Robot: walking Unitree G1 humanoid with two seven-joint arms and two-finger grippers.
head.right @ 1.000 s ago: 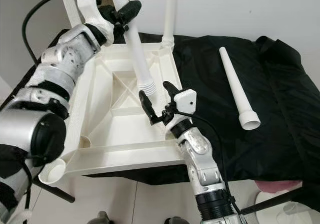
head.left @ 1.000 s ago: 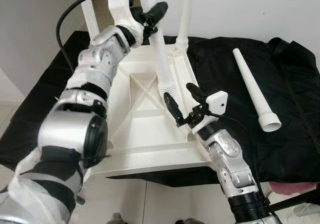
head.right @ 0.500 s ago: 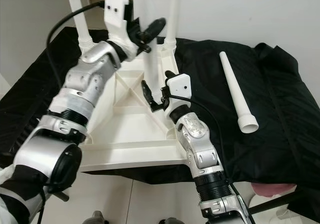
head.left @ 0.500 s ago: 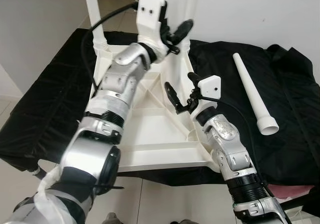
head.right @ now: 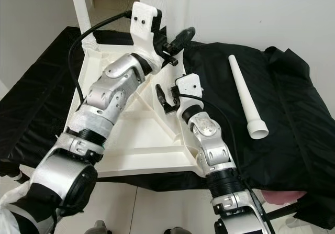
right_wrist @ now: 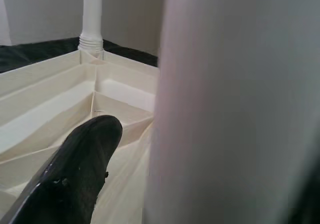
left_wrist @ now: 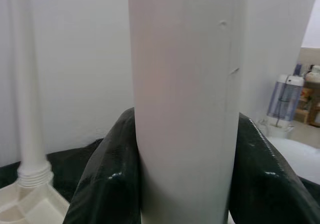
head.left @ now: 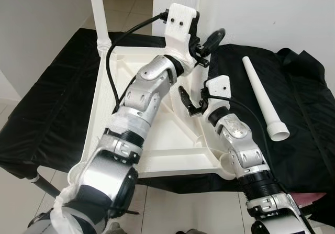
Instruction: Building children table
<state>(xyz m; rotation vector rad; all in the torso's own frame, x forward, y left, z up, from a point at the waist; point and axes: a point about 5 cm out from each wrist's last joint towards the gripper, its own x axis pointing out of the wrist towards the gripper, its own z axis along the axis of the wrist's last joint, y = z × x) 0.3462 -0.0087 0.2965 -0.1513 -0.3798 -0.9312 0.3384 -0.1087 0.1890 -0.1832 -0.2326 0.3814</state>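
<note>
The white table top [head.left: 157,151] lies upside down on a black cloth [head.left: 47,98]. One white leg [head.left: 99,14] stands in its far left corner. My left gripper [head.left: 208,40] reaches across to the table top's right side and is shut on a second white leg [left_wrist: 185,108], held upright. Lower on that same leg [right_wrist: 220,103], over the table top's right side, my right gripper [head.left: 191,100] is open, its fingers [right_wrist: 75,174] on either side of the leg. A third, loose leg [head.left: 264,100] lies on the cloth to the right.
The cloth covers a low stand against a white wall [head.left: 272,9]. Its right part [head.left: 309,87] is crumpled. Pale floor tiles [head.left: 172,213] show at the near edge. Something pink [head.left: 306,198] lies at the lower right.
My left gripper has carried the leg to the right, from the table top's middle to its right side, and stood it upright. My right gripper followed it farther back.
</note>
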